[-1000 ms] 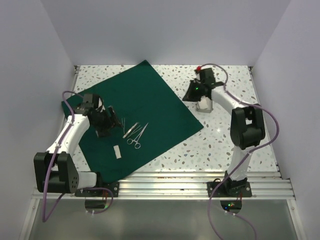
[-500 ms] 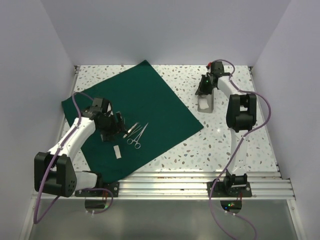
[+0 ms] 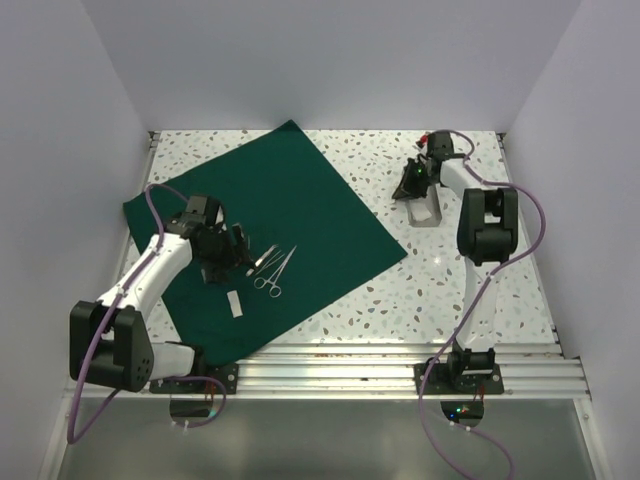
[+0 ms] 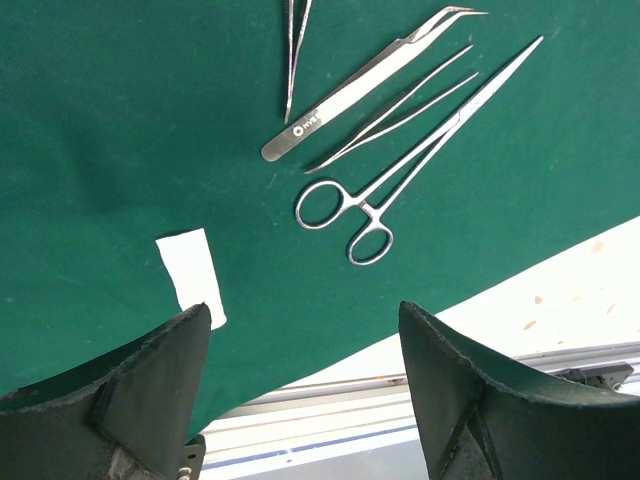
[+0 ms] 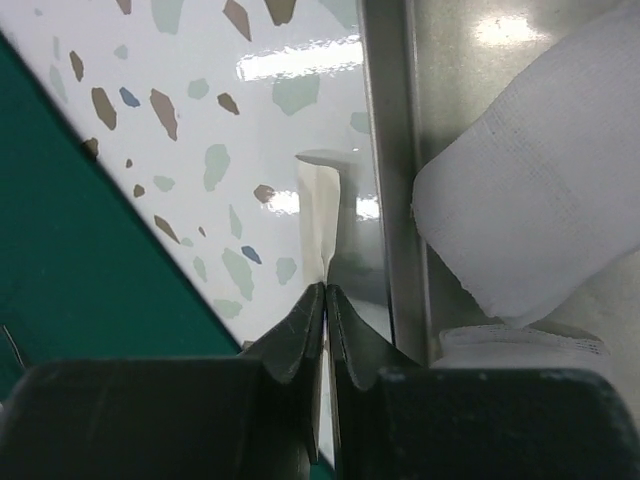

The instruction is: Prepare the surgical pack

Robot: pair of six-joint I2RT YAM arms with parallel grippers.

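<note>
The surgical pack lies unwrapped. Its dark green cloth (image 3: 300,200) (image 4: 150,120) is spread flat, with steel instruments (image 3: 270,265) on it: ring-handled forceps (image 4: 380,190) and tweezers (image 4: 370,80). A white pad (image 3: 234,303) (image 4: 190,272) lies beside them. My left gripper (image 3: 238,252) (image 4: 305,312) hovers open just left of the instruments, holding nothing. The silver tray (image 3: 428,214) (image 5: 385,150) stands off the cloth at the right, with white gauze (image 5: 530,170) inside. My right gripper (image 3: 412,190) (image 5: 325,288) is shut just outside the tray's left wall, pinching a thin white pad (image 5: 322,220) seen edge-on.
Aluminium rails (image 3: 350,360) (image 4: 400,410) run along the table's near edge. Grey walls close in the left, back and right sides. The cloth's corner (image 5: 60,260) lies close to the left of the tray.
The left gripper moved right toward the instruments, then held still. The right gripper swung right and down to the tray's side. The tray has shifted slightly right.
</note>
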